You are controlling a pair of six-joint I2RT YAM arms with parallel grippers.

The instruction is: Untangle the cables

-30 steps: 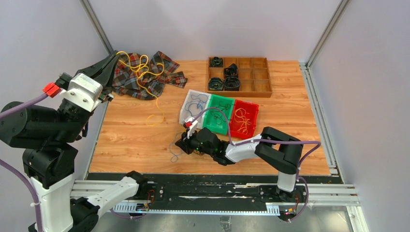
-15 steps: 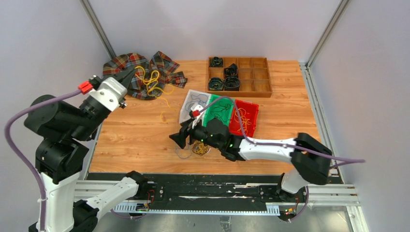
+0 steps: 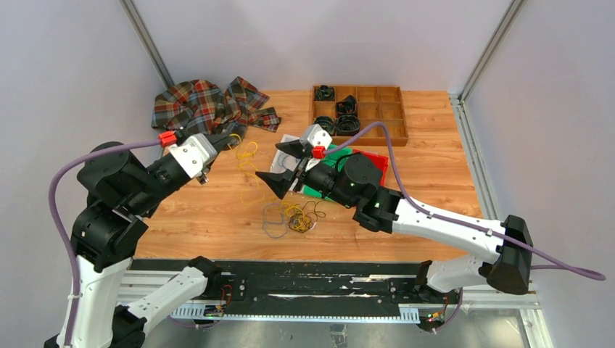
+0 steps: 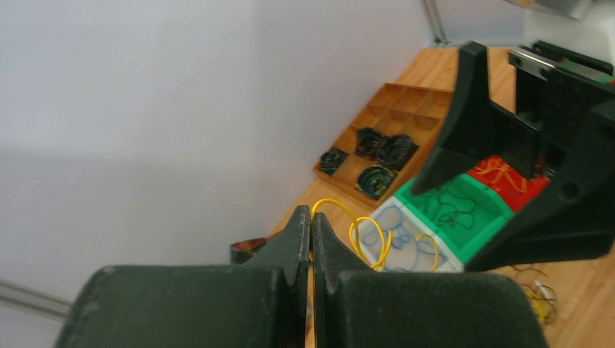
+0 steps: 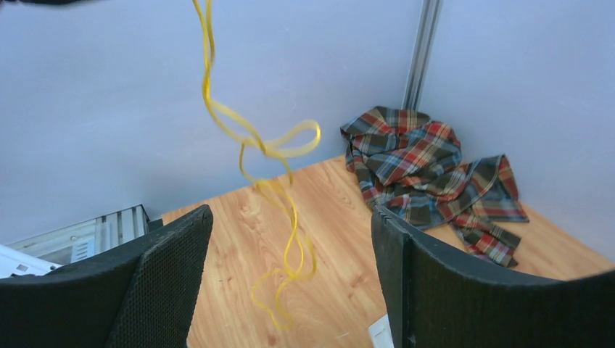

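Observation:
My left gripper [image 3: 226, 138] is shut on a yellow cable [image 3: 249, 151], pinched at the fingertips [image 4: 312, 220]. The strand [image 4: 357, 226] hangs in loops toward the table. The other cables [image 3: 294, 217], a small clump of grey-blue, yellow-orange and black loops, lie on the wood near the front edge. Above and behind the clump, my right gripper [image 3: 267, 161] stands open and holds nothing. In the right wrist view the hanging yellow cable [image 5: 272, 156] dangles in front of the gap between the fingers [image 5: 174, 275] without touching them.
A plaid cloth [image 3: 207, 109] lies at the back left. White [image 4: 406, 243], green [image 4: 457, 206] and red [image 3: 373, 165] bins with sorted cables sit mid-table, partly under my right arm. A wooden compartment tray [image 3: 377, 109] with black coiled rolls stands behind.
My right gripper opened, let go of the clump and rose toward the back. My left arm swung down and right, carrying the yellow cable away from the cloth.

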